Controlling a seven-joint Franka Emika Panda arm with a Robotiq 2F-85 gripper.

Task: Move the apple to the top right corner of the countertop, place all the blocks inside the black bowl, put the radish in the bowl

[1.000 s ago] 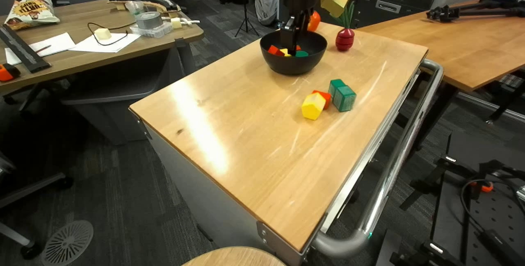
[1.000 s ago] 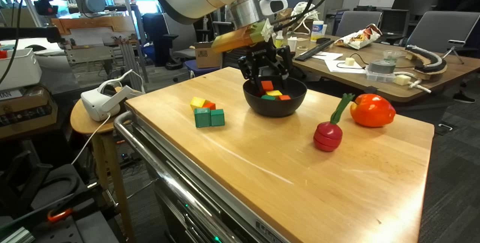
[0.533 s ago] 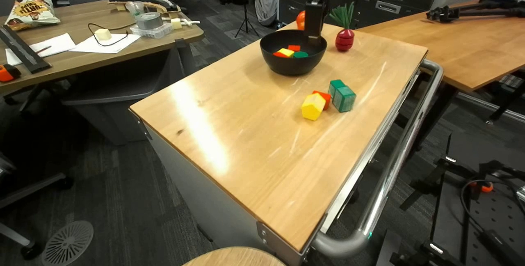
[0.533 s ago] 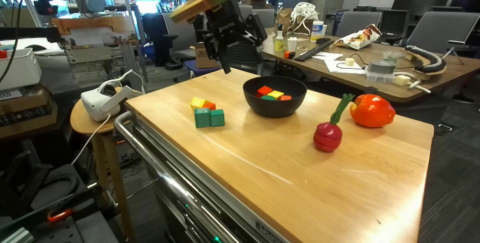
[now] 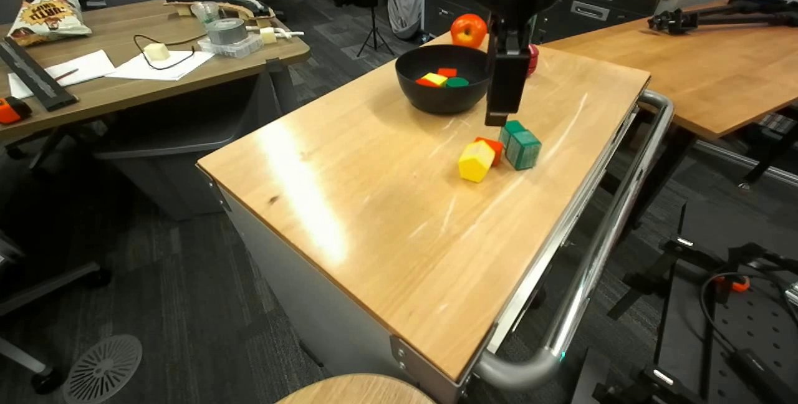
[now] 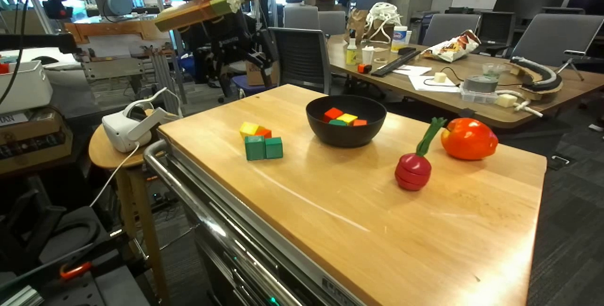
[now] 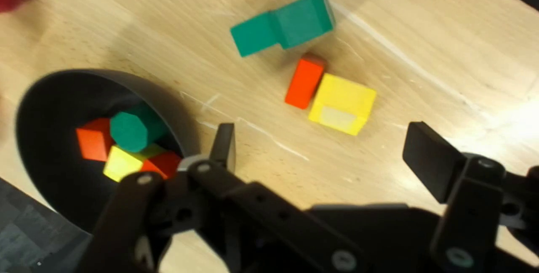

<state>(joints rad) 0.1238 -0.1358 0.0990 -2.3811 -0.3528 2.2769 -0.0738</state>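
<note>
Over the scratched wooden countertop (image 6: 330, 192), my gripper (image 7: 326, 155) has come clear of the matte black bowl (image 6: 347, 137), jaws spread wide, holding nothing. The red block (image 6: 333, 114) I just released makes four visible inside, so I judge half the blocks delivered; two green cubes (image 6: 255, 148), another red block (image 7: 305, 81), a faceted yellow block (image 7: 342, 102), the grooved radish (image 6: 413, 174) and glossy apple (image 6: 469, 140) sit outside it.

Black bowl (image 5: 439, 100): holds red, yellow and green blocks (image 5: 437, 80).
Worktop (image 5: 405, 204): bears four loose blocks (image 5: 497, 150) (yellow, red, two green).
Apple (image 5: 469, 31): beyond the bowl.
My hand (image 5: 502, 115): pointing down, hiding some of the rim.
Radish (image 5: 533, 60): mostly hidden behind me.
</note>
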